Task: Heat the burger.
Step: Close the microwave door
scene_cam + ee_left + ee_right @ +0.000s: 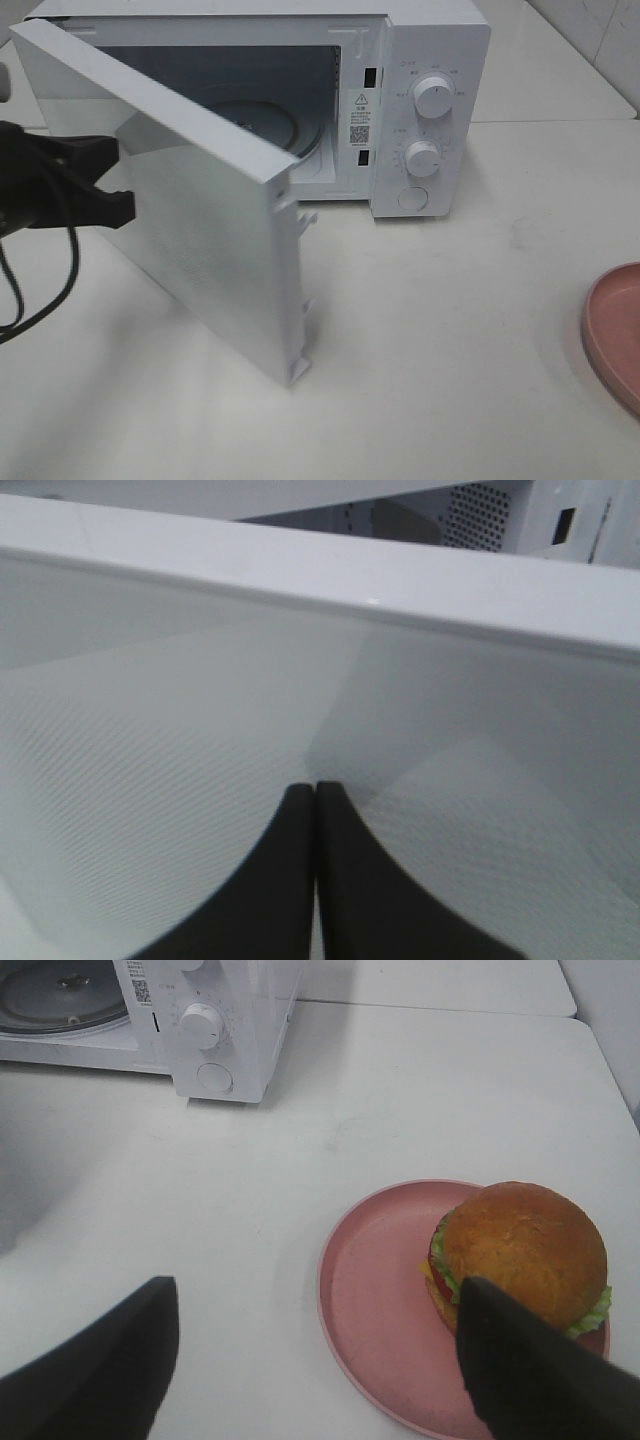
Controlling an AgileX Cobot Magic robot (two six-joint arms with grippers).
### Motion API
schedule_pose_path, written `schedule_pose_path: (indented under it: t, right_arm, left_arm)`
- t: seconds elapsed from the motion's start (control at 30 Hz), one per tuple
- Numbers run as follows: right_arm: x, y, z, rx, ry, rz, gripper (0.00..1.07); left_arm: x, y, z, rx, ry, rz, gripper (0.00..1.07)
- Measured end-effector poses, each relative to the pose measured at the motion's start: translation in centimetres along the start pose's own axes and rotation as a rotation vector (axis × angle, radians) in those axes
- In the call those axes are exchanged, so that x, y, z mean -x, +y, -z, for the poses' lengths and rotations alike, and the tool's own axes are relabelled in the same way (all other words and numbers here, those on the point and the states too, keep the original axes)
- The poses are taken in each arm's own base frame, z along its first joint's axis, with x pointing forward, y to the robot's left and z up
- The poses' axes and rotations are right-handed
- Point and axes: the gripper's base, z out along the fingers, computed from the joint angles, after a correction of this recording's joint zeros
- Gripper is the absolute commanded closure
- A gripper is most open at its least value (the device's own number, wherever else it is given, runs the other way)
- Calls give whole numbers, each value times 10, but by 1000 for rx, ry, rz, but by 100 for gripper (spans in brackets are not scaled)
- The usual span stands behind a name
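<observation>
microwave stands at the back of the white worktop, white body, two round knobs on the control panel at its right side, a round button below them. door hangs about half open, its free edge toward the front right; the cavity is exposed and the glass turntable is visible inside, nothing resting on it.

left end effector: black, at the left of the high view, tips against the outer face of the open door. in the left wrist view the two fingers are pressed together with no gap between them, nothing held; their tips sit at the door panel just below its top rim.

right end effector: out of frame in the high view. in the right wrist view its two black fingers stand wide apart, holding nothing. it hovers above the worktop and the plate; one finger overlaps the lower edge of the burger in the picture, whether it touches cannot be told.

burger: on the pink plate, set toward one side of it rather than centred. upright, glossy brown bun on top, green lettuce, red tomato and a bit of yellow cheese showing at the edge. the plate sits on the worktop well apart from the microwave, on its knob side; only the plate's rim shows at the right edge of the high view.
</observation>
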Motion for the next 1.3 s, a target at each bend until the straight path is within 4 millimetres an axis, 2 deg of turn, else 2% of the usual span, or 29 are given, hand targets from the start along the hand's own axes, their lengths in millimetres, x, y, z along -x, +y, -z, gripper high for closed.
schedule_pose_path:
  t: [0.07,0.1,0.13,0.2,0.23,0.27,0.33,0.37,0.4,0.43,0.5,0.53,0.57,0.63,0.77,0.93,1.13,1.3]
  right_arm:
    - [0,0,0,0,0,0,32]
    - [0,0,0,0,0,0,32]
    - [0,0,0,0,0,0,32]
    - [0,0,0,0,0,0,32]
    - [0,0,0,0,0,0,32]
    - [0,0,0,0,0,0,32]
    - [0,0,0,0,0,0,32]
    - [0,0,0,0,0,0,32]
    - [0,0,0,0,0,0,32]
    - [0,0,0,0,0,0,32]
    - [0,0,0,0,0,0,32]
    - [0,0,0,0,0,0,32]
    - [0,0,0,0,0,0,32]
    - [0,0,0,0,0,0,32]
    - [0,0,0,0,0,0,32]
    - [0,0,0,1,0,0,32]
    - [0,0,0,1,0,0,32]
    - [0,0,0,-1,0,0,32]
  left_arm:
    - [4,-11,-16,-44,-10,-21,107]
    - [4,-11,-16,-44,-10,-21,107]
    - [8,-17,-27,-64,-21,-26,107]
    - [11,-20,-33,-72,-29,-28,107]
    - [13,-25,-44,-73,-33,-13,107]
    - [13,-25,-44,-73,-33,-13,107]
    - [19,-34,-61,-78,-50,11,107]
    - [19,-34,-61,-78,-50,11,107]
    - [24,-41,-74,-83,-62,27,107]
    - [24,-41,-74,-83,-62,27,107]
    - [28,-50,-91,-86,-78,50,107]
    - [28,-50,-91,-86,-78,50,107]
    - [29,-56,-102,-84,-81,70,107]
    - [31,-59,-107,-82,-88,81,107]
    - [33,-74,-129,-69,-103,88,107]
    - [30,-89,-145,-75,-55,80,107]
    - [35,-91,-160,-53,-61,80,107]
    - [36,-93,-163,-46,-44,65,107]
